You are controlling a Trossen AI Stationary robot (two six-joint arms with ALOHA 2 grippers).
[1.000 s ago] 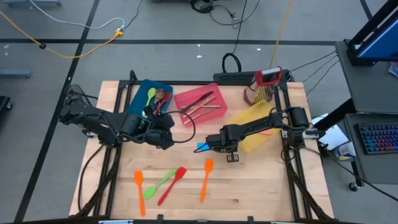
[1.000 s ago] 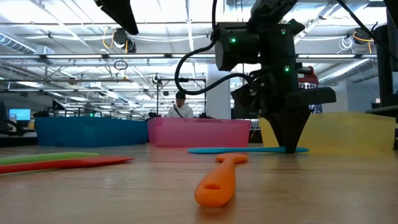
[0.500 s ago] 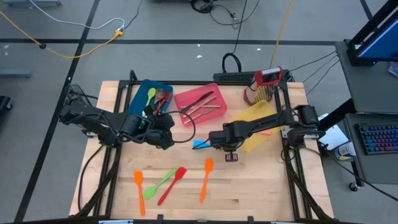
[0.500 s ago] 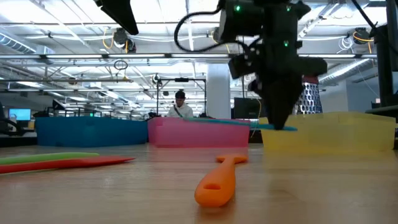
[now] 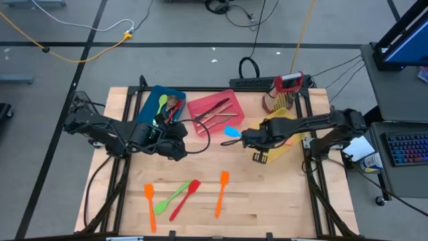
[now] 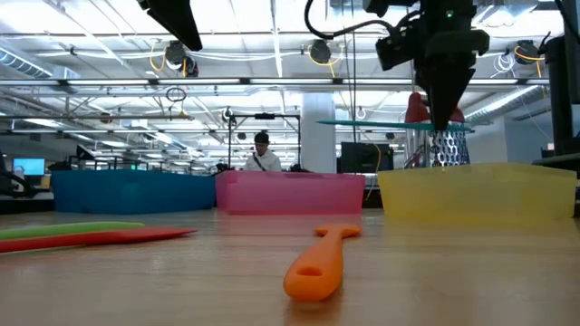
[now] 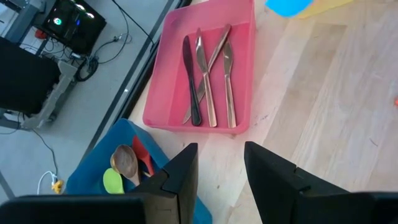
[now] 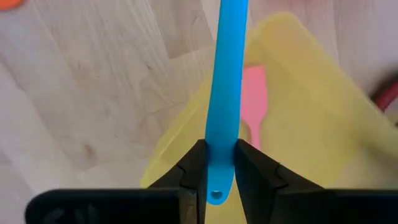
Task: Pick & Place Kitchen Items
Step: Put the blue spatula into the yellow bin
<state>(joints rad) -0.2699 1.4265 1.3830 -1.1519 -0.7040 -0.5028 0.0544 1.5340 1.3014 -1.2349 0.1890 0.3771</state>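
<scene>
My right gripper point(image 5: 250, 139) is shut on a blue silicone spatula point(image 5: 232, 132) and holds it in the air at the near-left corner of the yellow bin point(image 5: 279, 127); the low view shows the blue spatula point(image 6: 381, 125) lying level, high over the table. A pink utensil point(image 8: 252, 99) lies in the yellow bin. My left gripper point(image 7: 217, 180) hangs open above the table between the blue bin point(image 5: 160, 104) and the pink bin point(image 5: 215, 112), with nothing between its fingers. An orange spatula point(image 5: 221, 193), a red one point(image 5: 185, 198), a green one point(image 5: 171, 197) and an orange spoon point(image 5: 150, 205) lie flat on the wood. My right gripper pinches the blue spatula's handle point(image 8: 221, 146) between its two fingers point(image 8: 194, 167), close to the end with the hanging hole point(image 8: 216, 196). The fingers come from above, pointing down, across the handle. The spatula sticks out level from them, lifted clear of table and bin.
The pink bin point(image 7: 239, 68) holds several pieces of cutlery. The blue bin point(image 7: 127, 134) holds a wooden spoon, a green spoon and a red utensil. A red-topped box grater point(image 5: 285, 90) stands at the back right. Bare wood lies between the bins and the four loose utensils.
My right gripper has risen from the table with the blue spatula and moved toward the far edge and the yellow bin, rolling its wrist. The spatula, lying on the wood a second ago, is lifted clear and stays level, its head swung toward the pink bin.
</scene>
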